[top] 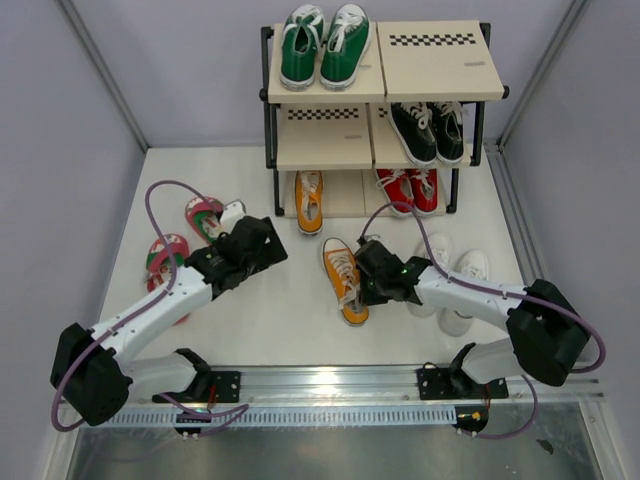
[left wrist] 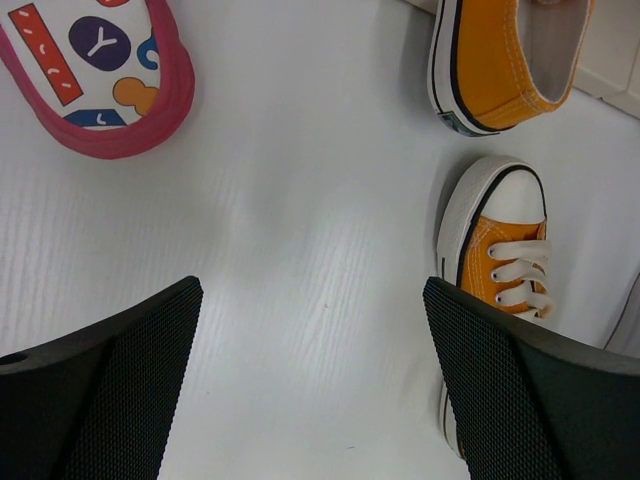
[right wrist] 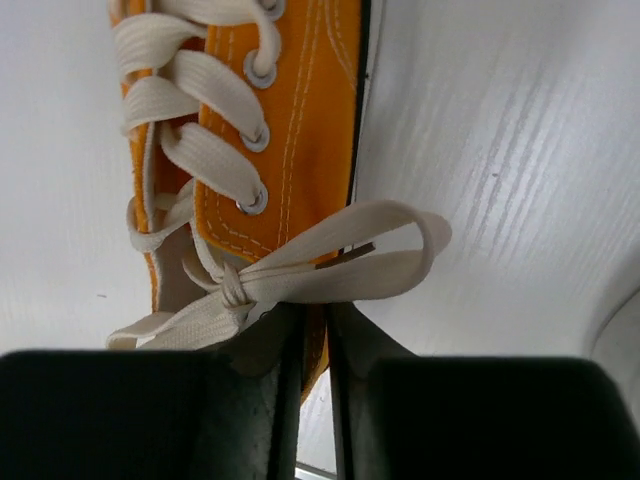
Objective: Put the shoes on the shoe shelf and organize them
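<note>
Right gripper (right wrist: 315,325) pinches the orange sneaker (right wrist: 300,130) at its side wall, apparently near the heel opening. Left gripper (left wrist: 310,310) hangs spread wide above the bench (left wrist: 300,180).

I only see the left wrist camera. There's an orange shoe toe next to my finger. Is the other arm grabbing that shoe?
Observer: Yes. The right gripper has its fingers pinched on the side wall of that orange sneaker, near its opening.
Operator: Where are the white shoes? I can't see any!
Observer: The white sneakers are on the table beside the right arm, not on the shoe shelf.
Operator: Is there room on top?
Observer: The top board's right half is bare; green sneakers fill the left half.
</note>
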Controlling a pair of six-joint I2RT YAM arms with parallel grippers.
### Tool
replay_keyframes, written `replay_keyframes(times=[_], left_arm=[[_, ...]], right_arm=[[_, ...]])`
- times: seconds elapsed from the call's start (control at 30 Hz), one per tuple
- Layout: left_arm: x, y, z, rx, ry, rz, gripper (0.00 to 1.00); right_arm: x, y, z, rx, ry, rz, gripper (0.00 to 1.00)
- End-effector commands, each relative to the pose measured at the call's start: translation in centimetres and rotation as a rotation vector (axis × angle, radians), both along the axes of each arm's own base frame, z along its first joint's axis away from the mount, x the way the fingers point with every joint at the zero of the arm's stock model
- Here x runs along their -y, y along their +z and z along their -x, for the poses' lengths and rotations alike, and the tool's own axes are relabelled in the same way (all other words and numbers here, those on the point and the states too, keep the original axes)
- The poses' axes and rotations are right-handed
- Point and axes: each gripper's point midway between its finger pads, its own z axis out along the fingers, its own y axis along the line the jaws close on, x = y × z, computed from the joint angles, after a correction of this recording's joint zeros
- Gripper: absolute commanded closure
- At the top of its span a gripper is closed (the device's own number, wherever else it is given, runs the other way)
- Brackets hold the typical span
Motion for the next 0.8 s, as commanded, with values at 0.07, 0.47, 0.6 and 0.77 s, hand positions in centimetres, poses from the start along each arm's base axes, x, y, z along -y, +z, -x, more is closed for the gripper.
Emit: replay_keyframes(times=[0.07,0.47,0.6,0.77], left_arm=[[-0.9,0.3,0.8,0.004,0.022,-0.004,0.04],[-1.5,0.5,1.6,0.012,0.011,-0.003,0.03],[-1.6,0.6,1.8,0.032,0.008,0.012,0.03],[-1.2,0.5,1.6,0.045,-0.010,0.020,0.03]], right_arm=[[0.5,1.2,-1.6,0.045,-0.181,-0.007,0.97],[0.4,6.7,-4.1,0.192,-0.377,-0.167,0.97],[0.8,8.2,-6.5,0.288,-0.422,-0.133,0.97],[-0.3,9.0,-9.9,0.338,-0.412,-0.125,0.97]])
